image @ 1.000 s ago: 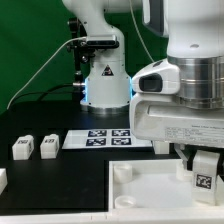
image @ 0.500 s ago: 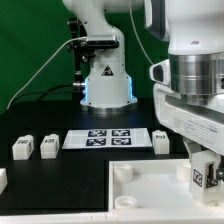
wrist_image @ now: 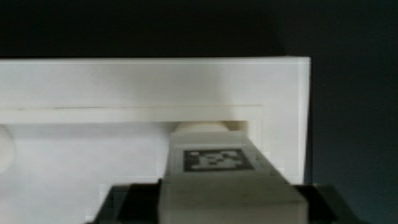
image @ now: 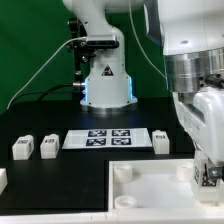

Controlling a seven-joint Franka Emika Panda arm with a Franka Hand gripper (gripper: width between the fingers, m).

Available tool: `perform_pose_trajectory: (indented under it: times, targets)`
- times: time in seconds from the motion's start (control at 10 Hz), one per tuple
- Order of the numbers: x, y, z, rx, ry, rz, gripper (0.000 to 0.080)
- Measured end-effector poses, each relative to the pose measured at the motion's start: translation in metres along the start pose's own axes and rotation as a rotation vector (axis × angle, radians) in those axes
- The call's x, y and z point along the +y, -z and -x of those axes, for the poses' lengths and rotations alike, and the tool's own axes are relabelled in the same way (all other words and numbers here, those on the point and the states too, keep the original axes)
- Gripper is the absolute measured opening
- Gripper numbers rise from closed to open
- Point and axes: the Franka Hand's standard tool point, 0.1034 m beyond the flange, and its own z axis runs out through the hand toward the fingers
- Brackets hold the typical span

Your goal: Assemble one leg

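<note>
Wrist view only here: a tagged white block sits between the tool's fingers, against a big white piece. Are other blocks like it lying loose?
Observer: Yes. Two loose legs stand side by side on the black table, to the exterior view's left of the marker board.
Operator: Any more?
Observer: A third leg lies just off the board's other end.
Operator: Where on the big piece is the tool?
Observer: The tool has the held leg at the white base's corner on the exterior view's right, on the side away from the marker board.
</note>
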Motion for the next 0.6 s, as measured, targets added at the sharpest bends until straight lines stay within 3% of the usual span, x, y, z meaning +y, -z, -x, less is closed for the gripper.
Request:
perform_pose_trajectory:
  times: [0.2,0.6]
  targets:
    - [-0.0009,0.0016,-0.0018,0.002,0.348,0.017,0.0619]
    - [-0.0017,0.0021,0.0004,0.008,0.859,0.021,0.0648]
